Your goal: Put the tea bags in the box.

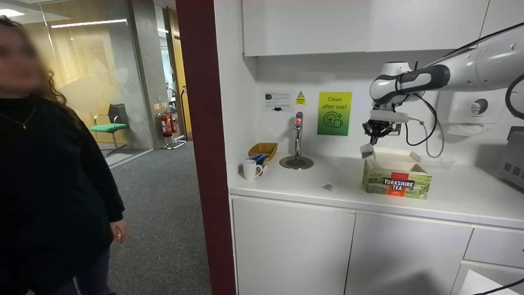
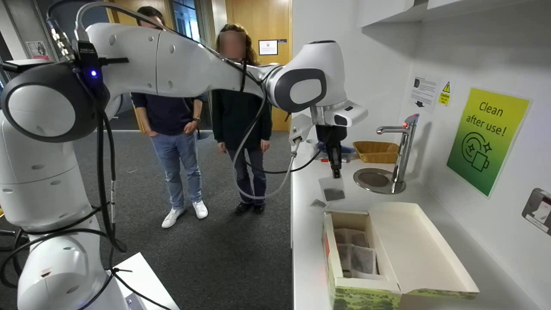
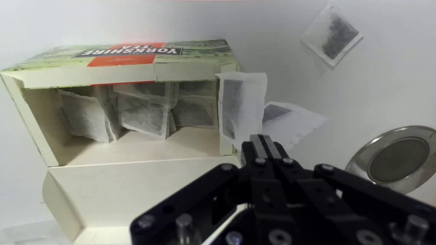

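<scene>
1. Just off the tap-side end of the Yorkshire Tea box (image 1: 397,187), here's the gripper (image 2: 336,175), jaws together and clamped on a tea bag (image 2: 332,189) that dangles right below the tips.
2. Over to the wrist view, and there are two there: a second tea bag (image 3: 293,124) fans out beside it, at the tips; joined or separate, I can't tell.
3. From up here the hanging bag overlaps the box's end panel; touching or apart, can't call it.
4. Inside the box, a cluster of tea bags (image 3: 141,114) crowds the printed front side, and the lid (image 2: 417,245) is folded back toward the wall (image 1: 274,131).
5. Well apart from the gripper, a loose tea bag (image 3: 332,37) lies on the white counter (image 1: 286,184), toward its front edge.
6. Past the gripper, the chrome tap (image 2: 405,150) stands beside a wicker basket (image 2: 376,152).
</scene>
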`<state>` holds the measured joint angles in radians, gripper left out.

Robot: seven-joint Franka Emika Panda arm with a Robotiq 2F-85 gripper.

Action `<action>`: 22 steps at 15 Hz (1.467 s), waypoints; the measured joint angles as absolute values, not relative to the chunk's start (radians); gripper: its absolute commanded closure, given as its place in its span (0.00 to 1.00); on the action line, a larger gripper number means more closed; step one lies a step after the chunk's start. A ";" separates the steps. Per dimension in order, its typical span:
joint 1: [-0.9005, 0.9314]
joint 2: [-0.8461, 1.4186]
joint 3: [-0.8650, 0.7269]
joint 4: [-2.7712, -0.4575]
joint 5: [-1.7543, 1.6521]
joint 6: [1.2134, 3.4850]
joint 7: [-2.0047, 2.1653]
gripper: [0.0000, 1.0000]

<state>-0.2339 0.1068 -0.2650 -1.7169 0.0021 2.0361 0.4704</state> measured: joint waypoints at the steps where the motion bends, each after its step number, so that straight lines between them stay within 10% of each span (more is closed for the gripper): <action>1: -0.244 0.114 -0.273 -1.717 0.013 2.036 0.470 1.00; 22: -0.349 0.259 -0.356 -1.695 0.095 2.036 0.475 1.00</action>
